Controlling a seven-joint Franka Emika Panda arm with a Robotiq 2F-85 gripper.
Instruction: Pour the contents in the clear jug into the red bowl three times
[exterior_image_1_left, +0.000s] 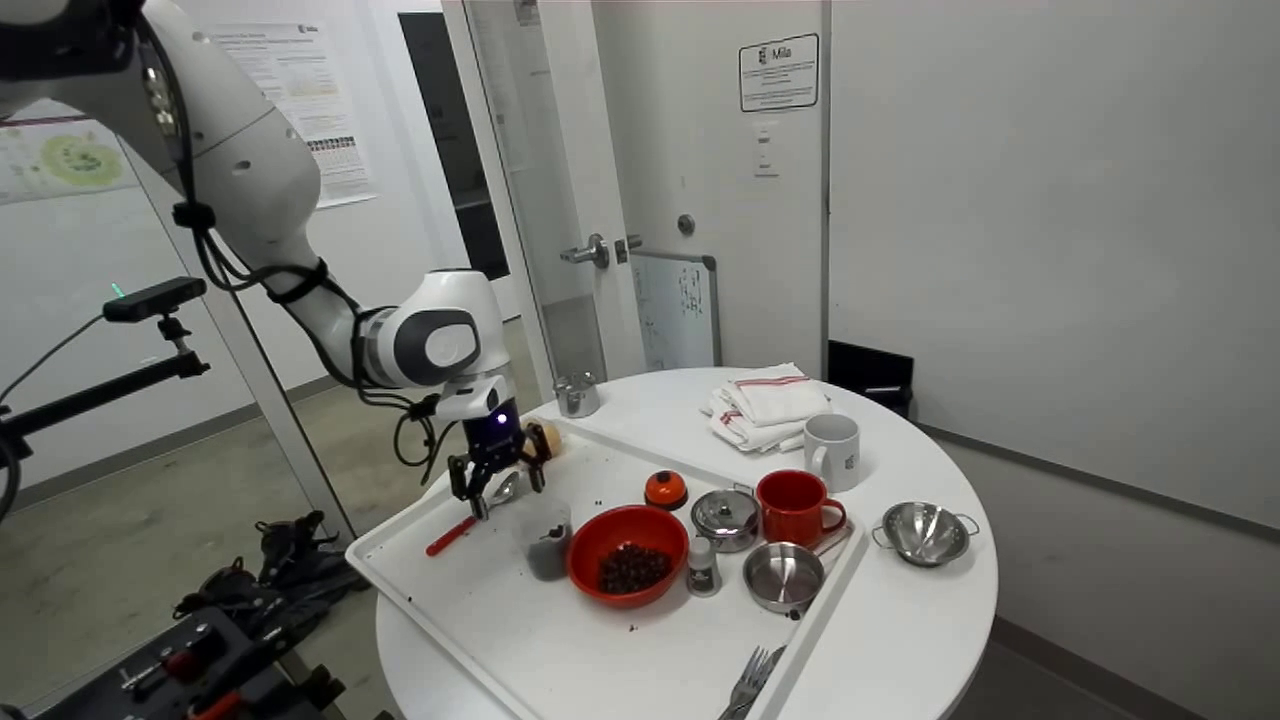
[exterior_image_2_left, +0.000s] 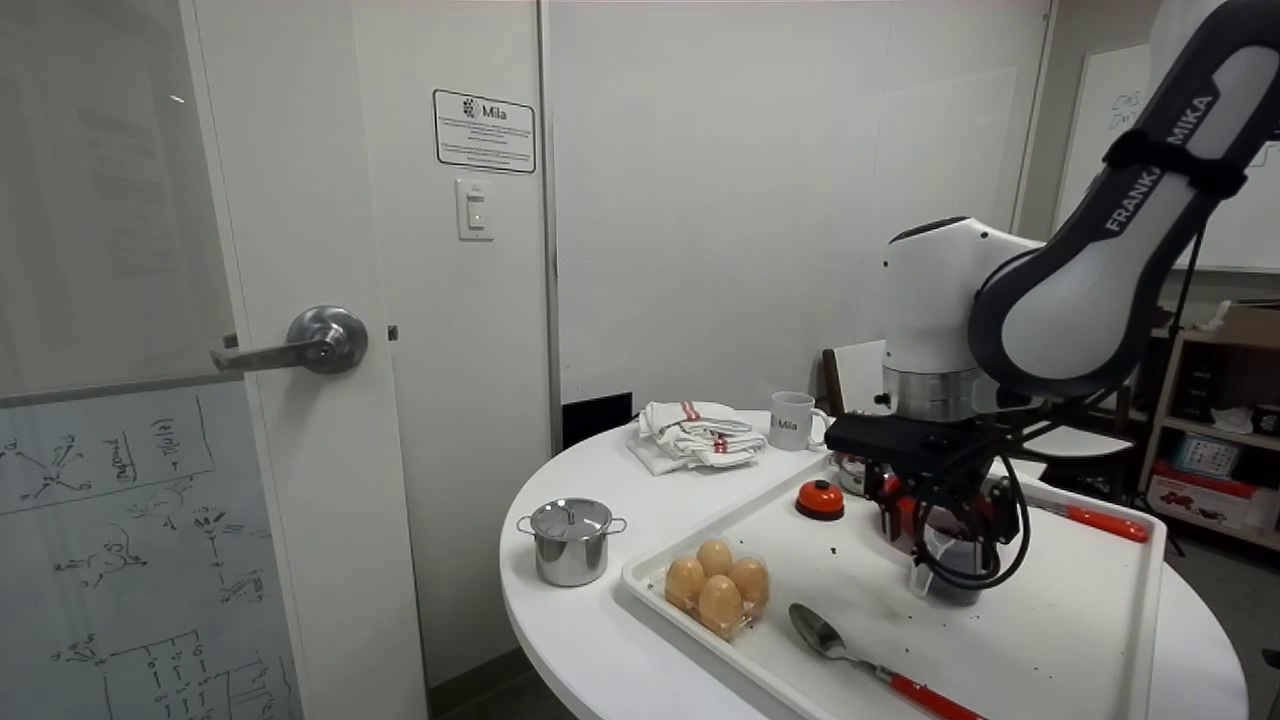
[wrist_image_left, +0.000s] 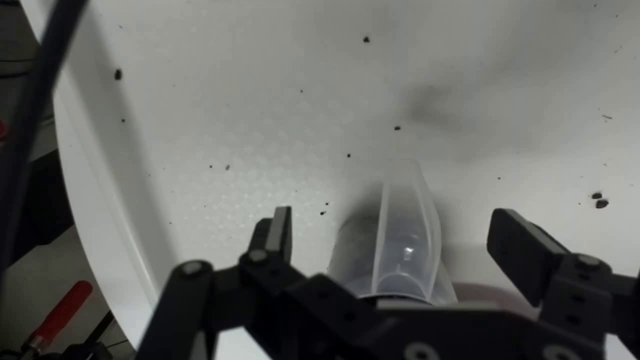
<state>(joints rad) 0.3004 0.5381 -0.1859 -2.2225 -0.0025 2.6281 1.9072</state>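
In an exterior view, the gripper (exterior_image_1_left: 508, 495) hung left of centre above the white tray (exterior_image_1_left: 480, 630), its two sides spread well apart. The clear jug (exterior_image_1_left: 545, 540) stood in the tray at lower centre, dark inside, just left of the red bowl (exterior_image_1_left: 608, 530); whether the two touched could not be told. Dark bits (exterior_image_1_left: 635, 568) lay in the bowl. To its right were a shaker (exterior_image_1_left: 703, 572), a lidded pot (exterior_image_1_left: 725, 520), a red mug (exterior_image_1_left: 792, 510) and a steel pan (exterior_image_1_left: 783, 575).

In an exterior view, the gripper was at right, cables (exterior_image_2_left: 965, 580) crossing it and partly hiding the jug. Eggs (exterior_image_2_left: 717, 592) sat in the tray's left corner, and a red-handled spoon (exterior_image_2_left: 905, 685) lay at bottom centre.

In the wrist view, the jug was at lower centre between the parted black fingers (wrist_image_left: 520, 255), with a gap on each side. Dark crumbs (wrist_image_left: 602, 203) dotted the tray; a blurred reddish shape (wrist_image_left: 492, 294) at lower right was too indistinct to name.
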